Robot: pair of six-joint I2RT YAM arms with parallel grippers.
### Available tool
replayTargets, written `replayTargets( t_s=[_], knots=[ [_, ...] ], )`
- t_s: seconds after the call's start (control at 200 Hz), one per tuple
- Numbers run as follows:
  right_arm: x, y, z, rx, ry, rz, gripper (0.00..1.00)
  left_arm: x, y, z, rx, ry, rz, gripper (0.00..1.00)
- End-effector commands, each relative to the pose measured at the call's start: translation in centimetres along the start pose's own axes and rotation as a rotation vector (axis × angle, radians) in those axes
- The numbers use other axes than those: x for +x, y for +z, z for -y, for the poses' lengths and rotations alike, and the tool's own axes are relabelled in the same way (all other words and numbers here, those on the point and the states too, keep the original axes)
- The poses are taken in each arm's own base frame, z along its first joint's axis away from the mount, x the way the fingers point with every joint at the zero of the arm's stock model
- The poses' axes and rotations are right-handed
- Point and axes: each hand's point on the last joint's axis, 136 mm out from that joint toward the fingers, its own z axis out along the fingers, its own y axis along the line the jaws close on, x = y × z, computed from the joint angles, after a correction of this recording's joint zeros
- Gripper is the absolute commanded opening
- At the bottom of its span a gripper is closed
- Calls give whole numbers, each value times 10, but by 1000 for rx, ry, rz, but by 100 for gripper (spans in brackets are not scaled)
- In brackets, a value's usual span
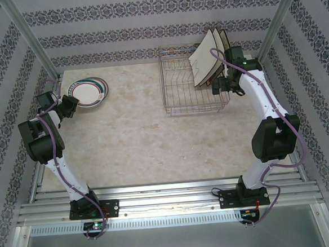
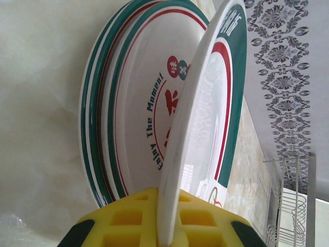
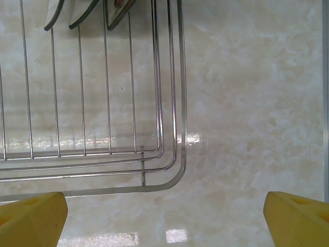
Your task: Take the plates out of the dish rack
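Observation:
A round white plate [image 2: 205,128] with a teal and red rim stands edge-on between the yellow fingers of my left gripper [image 2: 167,211], which is shut on its rim. Just behind it lies a stack of matching plates [image 2: 128,103], which the top view places at the table's far left [image 1: 90,92], with the left gripper [image 1: 69,105] at its near edge. The silver wire dish rack [image 1: 191,90] stands at the far right with cream square plates [image 1: 209,55] leaning in its right end. My right gripper [image 3: 164,221] hangs open above the rack's corner [image 3: 175,170], beside the rack [image 1: 229,86].
The marble-look table [image 1: 137,136] stretches between the plate stack and the rack. Patterned walls close in the back and both sides. Dark-rimmed bottom edges of the square plates [image 3: 82,13] show through the rack wires. The rack [image 2: 290,206] is far off in the left wrist view.

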Motion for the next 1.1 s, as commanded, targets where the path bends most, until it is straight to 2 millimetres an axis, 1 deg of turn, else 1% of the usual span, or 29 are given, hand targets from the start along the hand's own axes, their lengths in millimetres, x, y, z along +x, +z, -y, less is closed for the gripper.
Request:
replayTargets(
  t_s=[0.0,0.18,0.28,0.505,0.61,0.779,0.824,1.094],
  knots=[
    [1,3,-4,-19,-7,1,98,-13,2,-5,-14,26,30,0],
    [-2,1,-10,-22,-20,5,98,-14,8,-10,-21,19,21,5],
    [-3,2,-11,-20,-24,6,98,-13,12,-12,-28,18,6,10],
    [-4,4,-15,-18,-34,4,98,-4,24,-9,-30,29,-39,18],
    [-7,2,-18,-18,-44,7,98,3,28,-7,-72,59,-73,23],
    [-11,0,-22,-24,-49,17,98,10,21,-2,-210,181,-126,33],
    [-11,0,-22,-24,-50,18,98,9,18,0,-247,217,-132,36],
    [-10,5,-27,-33,-53,16,98,11,0,-7,-419,356,-193,48]
  ],
)
